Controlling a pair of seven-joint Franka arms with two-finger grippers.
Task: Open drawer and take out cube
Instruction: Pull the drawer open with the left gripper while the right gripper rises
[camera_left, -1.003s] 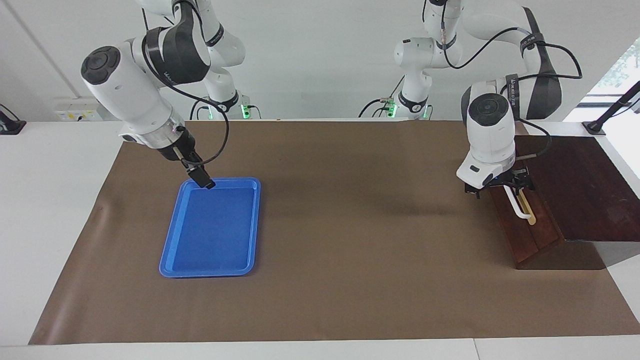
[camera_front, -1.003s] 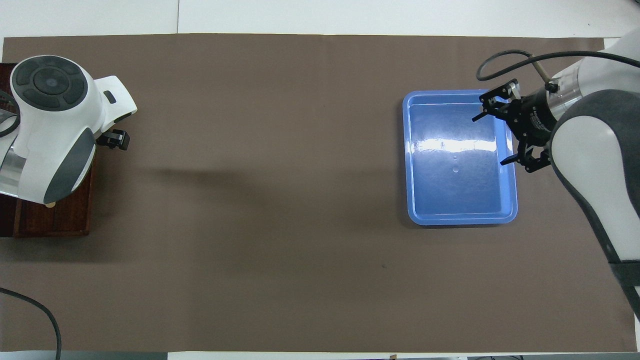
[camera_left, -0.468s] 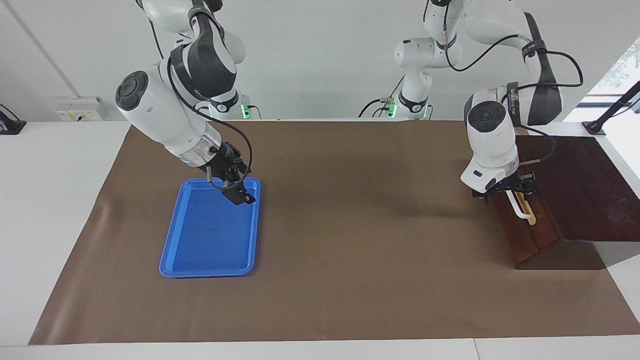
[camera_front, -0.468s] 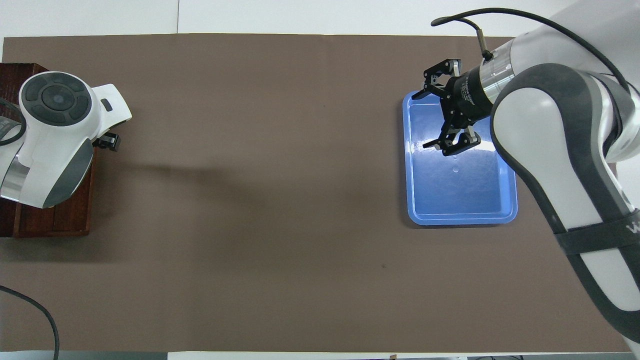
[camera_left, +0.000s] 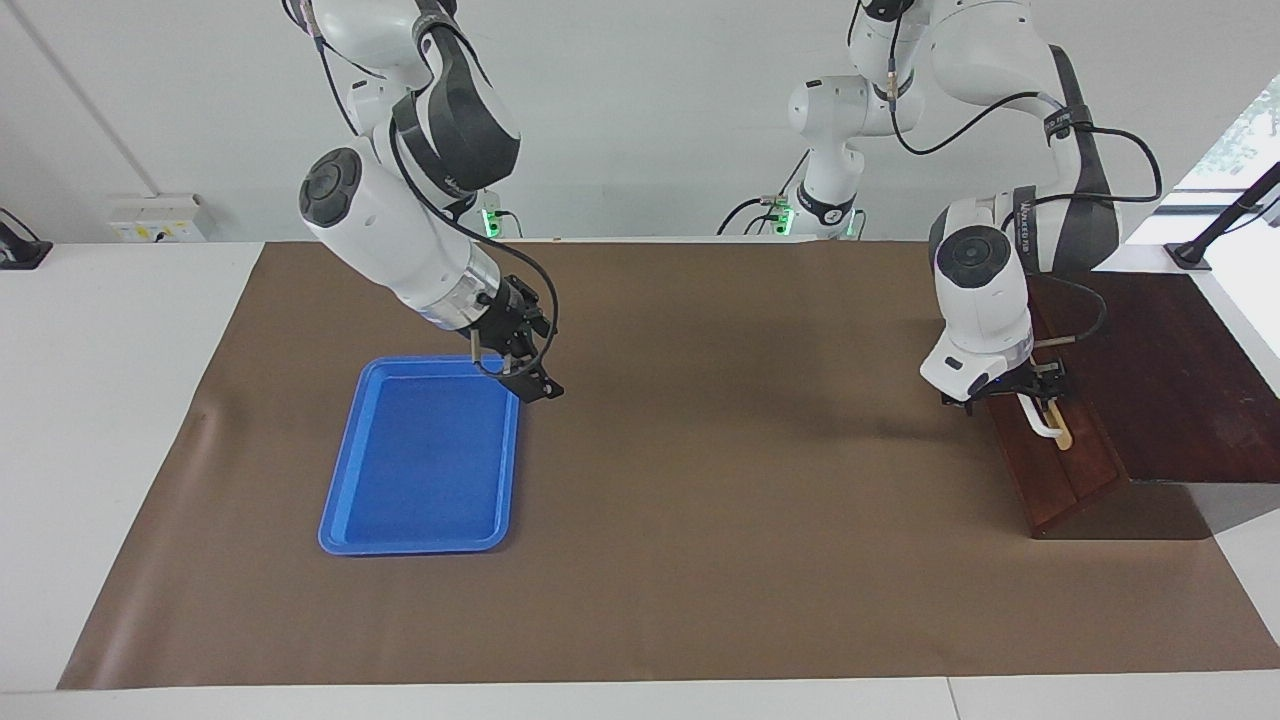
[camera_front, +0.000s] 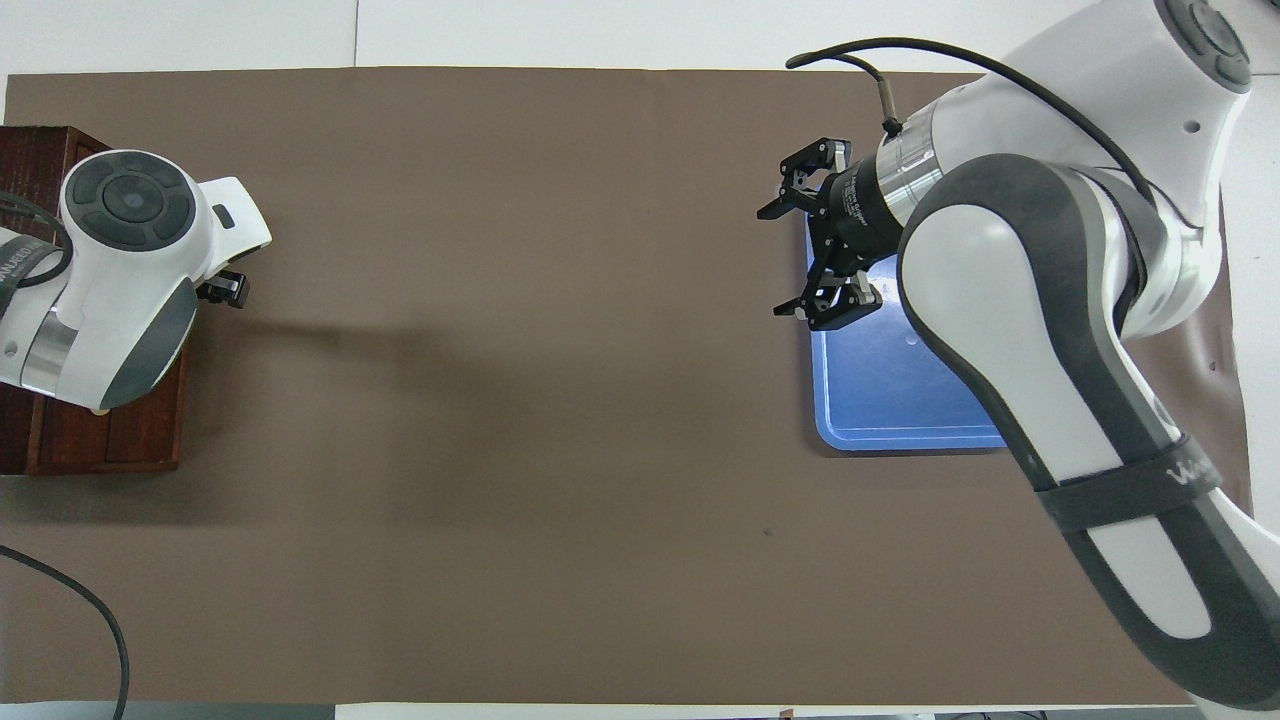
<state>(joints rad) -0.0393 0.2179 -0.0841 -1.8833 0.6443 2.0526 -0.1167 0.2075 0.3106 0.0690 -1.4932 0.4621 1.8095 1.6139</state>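
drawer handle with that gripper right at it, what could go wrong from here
1. The left gripper is at the top end of the white handle, not its middle; a pull there could slip off or skew the drawer.
2. The drawer is shut, so the cube is unseen; it may slide when pulled.
3. The open right gripper hangs over the blue tray rim and could clip it if lowered.

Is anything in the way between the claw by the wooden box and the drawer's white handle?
Nothing visible. The left gripper is already at the white handle of the shut drawer.
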